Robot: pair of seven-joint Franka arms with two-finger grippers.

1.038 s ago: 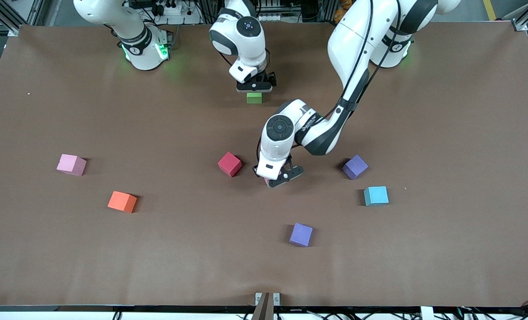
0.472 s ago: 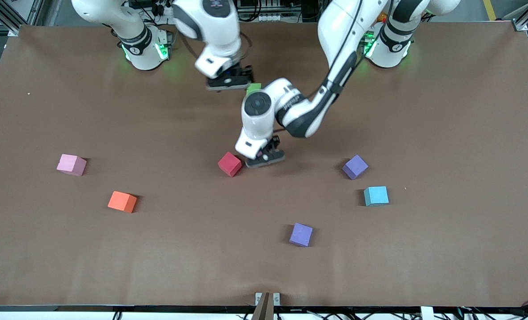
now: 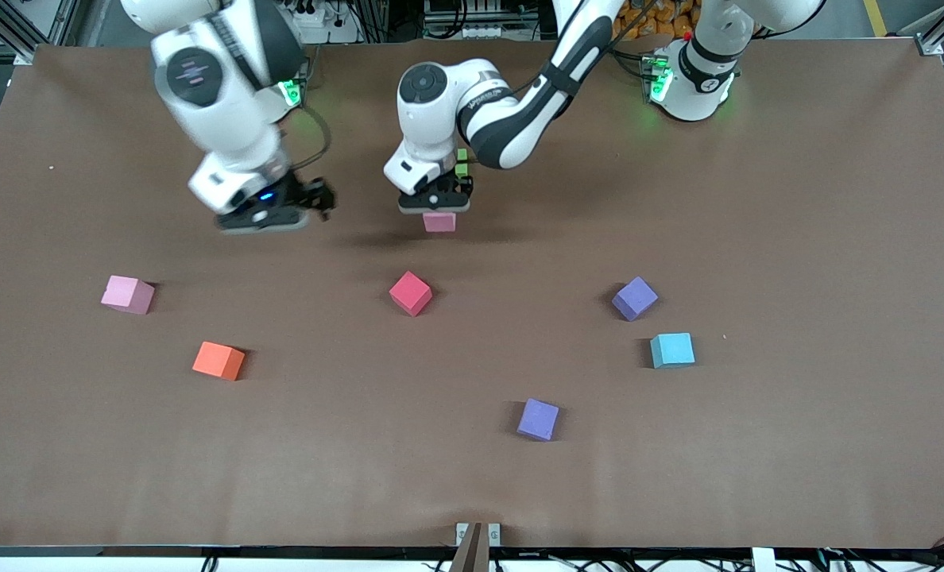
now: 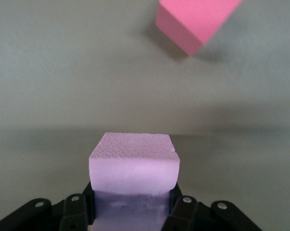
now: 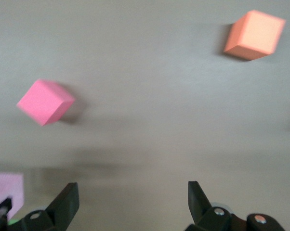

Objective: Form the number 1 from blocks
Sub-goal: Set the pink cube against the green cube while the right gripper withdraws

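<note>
My left gripper (image 3: 434, 205) is shut on a pale pink block (image 3: 439, 222) (image 4: 134, 163) and holds it in the air over bare table, close to the green block (image 3: 462, 163), which the arm half hides. The red block (image 3: 411, 292) (image 4: 195, 21) lies on the table, nearer to the front camera than the green one. My right gripper (image 3: 265, 213) (image 5: 130, 192) hangs open and empty over bare table toward the right arm's end. The right wrist view shows the red block (image 5: 45, 102) and the orange block (image 5: 254, 34).
A second pink block (image 3: 127, 294) and the orange block (image 3: 218, 361) lie toward the right arm's end. A purple block (image 3: 635, 298) and a cyan block (image 3: 672, 349) lie toward the left arm's end. Another purple block (image 3: 538, 419) sits nearest the front camera.
My left gripper carried the pink block from beside the red block up to the green block. My right gripper left the green block and swung toward its own end of the table.
</note>
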